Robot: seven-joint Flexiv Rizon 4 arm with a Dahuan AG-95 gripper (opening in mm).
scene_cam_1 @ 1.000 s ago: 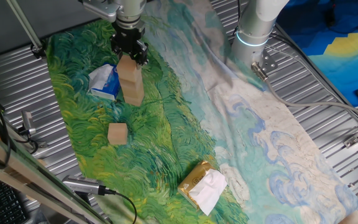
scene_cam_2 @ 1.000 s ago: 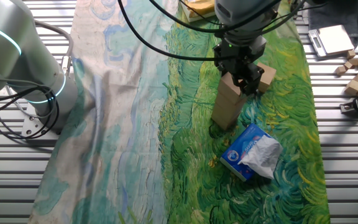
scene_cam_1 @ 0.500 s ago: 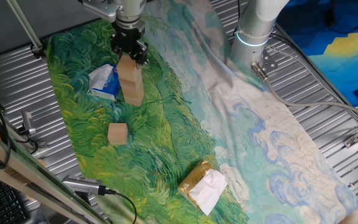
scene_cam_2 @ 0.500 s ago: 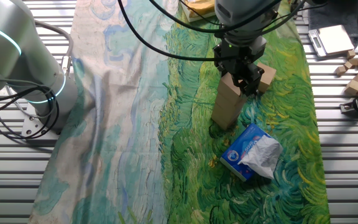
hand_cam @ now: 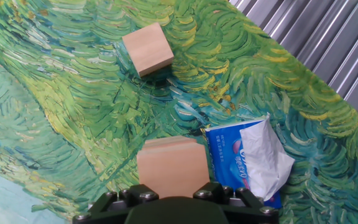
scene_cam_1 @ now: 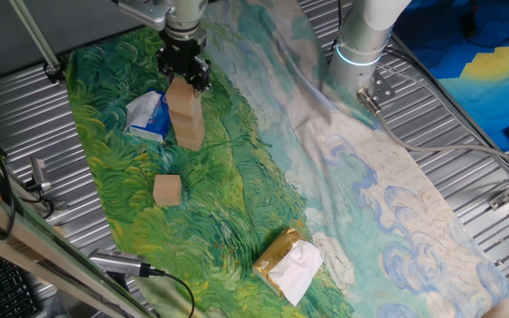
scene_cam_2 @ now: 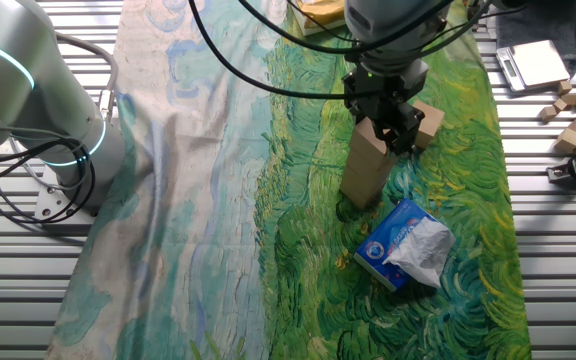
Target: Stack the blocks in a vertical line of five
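Note:
A column of tan blocks [scene_cam_1: 188,124] stands on the green painted cloth and leans a little in the other fixed view [scene_cam_2: 365,175]. My gripper [scene_cam_1: 183,81] is at its top, with the fingers on both sides of the top block [hand_cam: 171,167] and shut on it. The same gripper [scene_cam_2: 388,128] hides the column's top end in the other fixed view. One loose block [scene_cam_1: 167,189] lies flat on the cloth a short way from the column; it also shows as the loose block [scene_cam_2: 429,124] and, at the top of the hand view, the loose block [hand_cam: 146,48].
A blue-and-white packet [scene_cam_1: 150,115] lies right beside the column's foot. A yellow packet with white tissue [scene_cam_1: 288,261] sits near the cloth's front edge. The arm's base [scene_cam_1: 365,44] stands at the back. Small wooden pieces [scene_cam_2: 571,125] lie on the metal slats off the cloth.

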